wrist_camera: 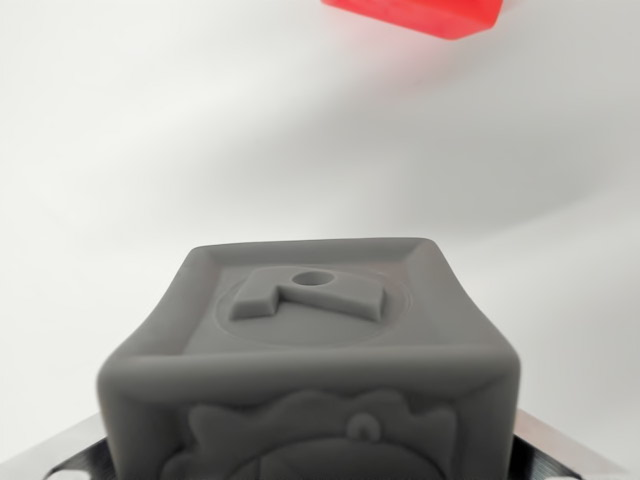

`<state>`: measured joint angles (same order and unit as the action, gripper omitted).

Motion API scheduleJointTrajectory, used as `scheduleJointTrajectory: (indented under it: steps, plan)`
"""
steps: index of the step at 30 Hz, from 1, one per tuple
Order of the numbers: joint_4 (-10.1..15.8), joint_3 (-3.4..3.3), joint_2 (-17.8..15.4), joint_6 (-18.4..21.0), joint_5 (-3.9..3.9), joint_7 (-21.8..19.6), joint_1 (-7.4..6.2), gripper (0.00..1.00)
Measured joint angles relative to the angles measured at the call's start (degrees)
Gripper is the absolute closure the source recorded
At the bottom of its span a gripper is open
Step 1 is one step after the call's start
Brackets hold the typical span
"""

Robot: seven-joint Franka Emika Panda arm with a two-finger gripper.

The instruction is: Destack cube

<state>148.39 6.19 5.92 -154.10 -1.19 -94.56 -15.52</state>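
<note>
A grey cube (310, 340) with raised relief patterns fills the lower middle of the wrist view, very close to the camera. My gripper (310, 455) is shut on it. Only the metal fingers (560, 445) show, at the bottom corners on either side of the cube. The cube's top face carries a raised shape with a small round hole. A red cube (415, 14) lies on the white surface at the top edge of the view, mostly cut off. The grey cube is well apart from the red one.
A plain white surface (150, 130) spreads around both cubes, with a soft shadow band across the middle right.
</note>
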Motion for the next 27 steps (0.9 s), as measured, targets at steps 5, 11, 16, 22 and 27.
scheduleJointTrajectory:
  steps: [5,11,16,22,27]
  plan:
    - [0.6,0.25,0.5,-1.2,-0.29,0.1,-0.56,1.0]
    - [1.2,0.41,1.2,-2.4,-0.58,0.1,-1.25,1.0]
    - [1.1,0.25,3.9,-4.9,-1.46,-0.3,-1.39,1.0]
    - [0.8,-0.35,7.2,-7.8,-2.57,-1.0,-1.67,1.0]
    - [0.4,-0.96,9.5,-9.7,-3.29,-1.5,-2.14,1.0]
